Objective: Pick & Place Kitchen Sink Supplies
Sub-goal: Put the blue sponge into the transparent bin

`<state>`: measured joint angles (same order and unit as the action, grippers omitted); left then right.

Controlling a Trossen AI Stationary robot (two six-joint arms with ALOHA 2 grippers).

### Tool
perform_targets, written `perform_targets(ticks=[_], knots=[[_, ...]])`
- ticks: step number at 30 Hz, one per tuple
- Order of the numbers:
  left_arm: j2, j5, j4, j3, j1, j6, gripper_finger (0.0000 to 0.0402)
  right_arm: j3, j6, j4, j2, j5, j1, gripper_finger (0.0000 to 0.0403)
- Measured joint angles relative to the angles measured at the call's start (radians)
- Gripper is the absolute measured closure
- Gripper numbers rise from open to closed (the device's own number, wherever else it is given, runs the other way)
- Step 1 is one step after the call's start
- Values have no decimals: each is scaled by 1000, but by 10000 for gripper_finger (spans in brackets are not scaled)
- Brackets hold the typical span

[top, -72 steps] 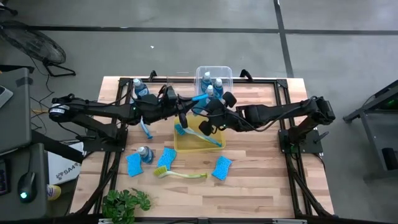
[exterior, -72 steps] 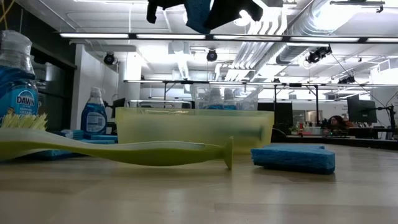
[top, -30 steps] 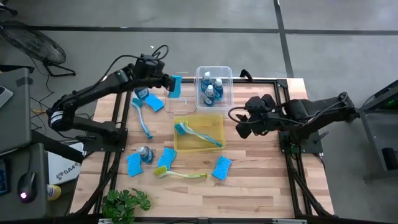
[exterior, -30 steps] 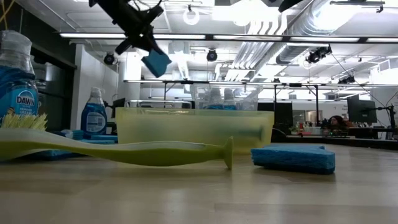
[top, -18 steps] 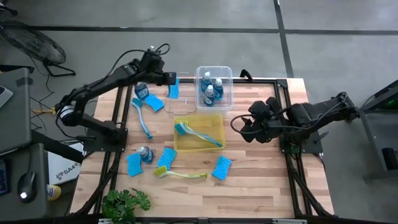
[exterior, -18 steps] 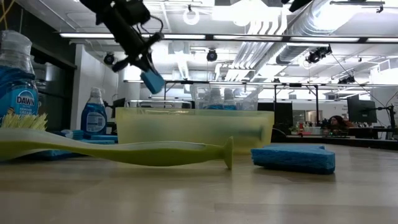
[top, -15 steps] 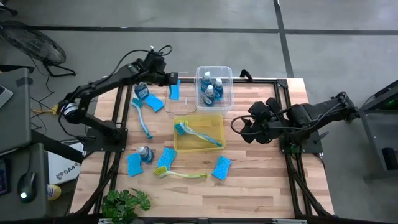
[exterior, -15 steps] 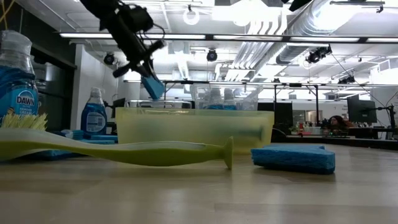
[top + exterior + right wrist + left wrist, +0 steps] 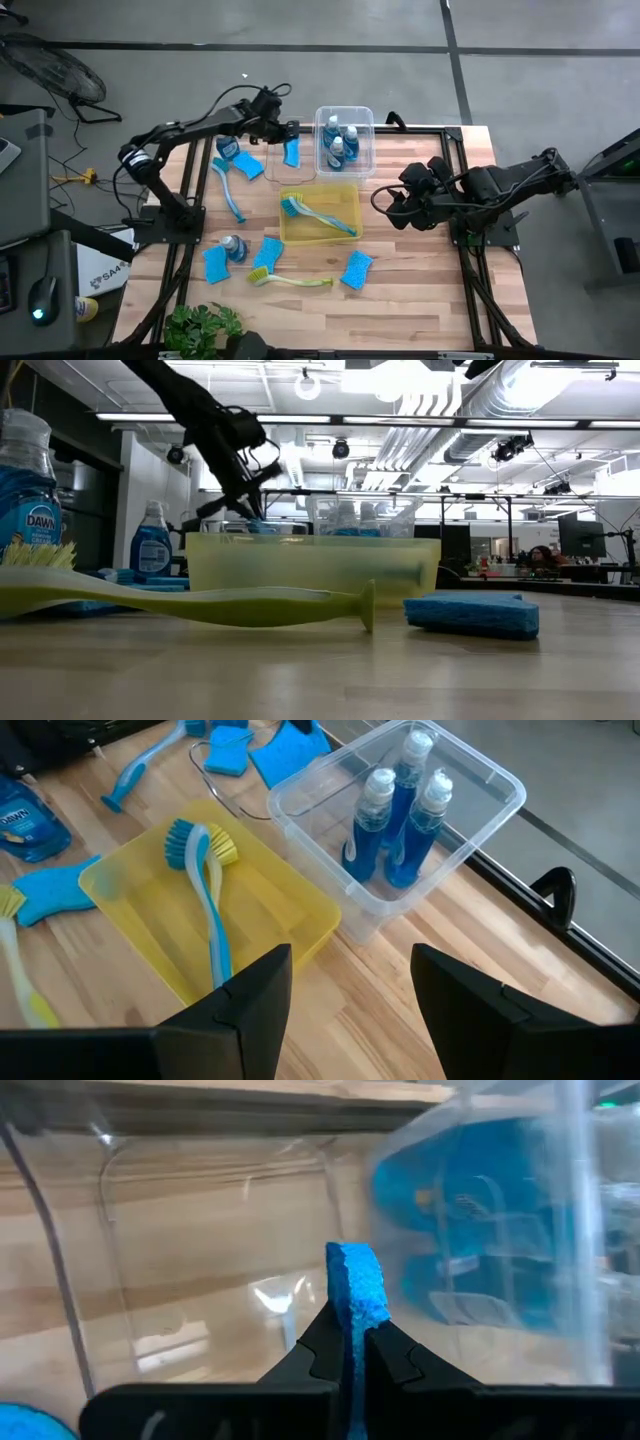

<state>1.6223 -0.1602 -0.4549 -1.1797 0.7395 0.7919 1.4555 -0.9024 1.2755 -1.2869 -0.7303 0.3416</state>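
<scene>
My left gripper (image 9: 287,143) is shut on a blue sponge (image 9: 291,154), which it holds low over an empty clear bin (image 9: 275,173) at the table's far side. In the left wrist view the sponge (image 9: 354,1285) sticks out past the fingers, above the bin's floor (image 9: 200,1290). Just to the right stands a second clear bin (image 9: 345,140) with three bottles of blue liquid. My right gripper (image 9: 385,205) hovers open above the table, right of the yellow bin (image 9: 320,212), with nothing between its fingers (image 9: 250,1010). My left gripper pinches the sponge's two broad faces (image 9: 351,1335) between its two fingers, so the sponge stands on edge. The fingers slant down from the table's left. The sponge's free end (image 9: 356,1275) juts past the fingertips; whether it touches the bin, I cannot tell.
The yellow bin holds a blue brush (image 9: 318,215). Loose on the table lie a blue brush (image 9: 231,190), a yellow-green brush (image 9: 290,280), several sponges (image 9: 357,270), two bottles (image 9: 232,246) (image 9: 226,147) and a plant (image 9: 205,325) at the near edge.
My left gripper has come down and gone toward the table's far side with the sponge, from high above the middle to just over the empty clear bin. Its wrist has rolled, and the sponge has turned with it. It has stayed shut.
</scene>
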Motion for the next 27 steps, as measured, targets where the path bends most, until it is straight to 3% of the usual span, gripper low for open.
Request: perform_targets(ticks=[8,20,27], knots=[[57,-7,115,0,-24,42,398,0,-14,0,0,0,0,203],[112,2,128,0,-67,51,397,0,-32,0,0,4,0,203],[112,-6,132,0,-66,43,360,0,-33,0,0,4,0,203]])
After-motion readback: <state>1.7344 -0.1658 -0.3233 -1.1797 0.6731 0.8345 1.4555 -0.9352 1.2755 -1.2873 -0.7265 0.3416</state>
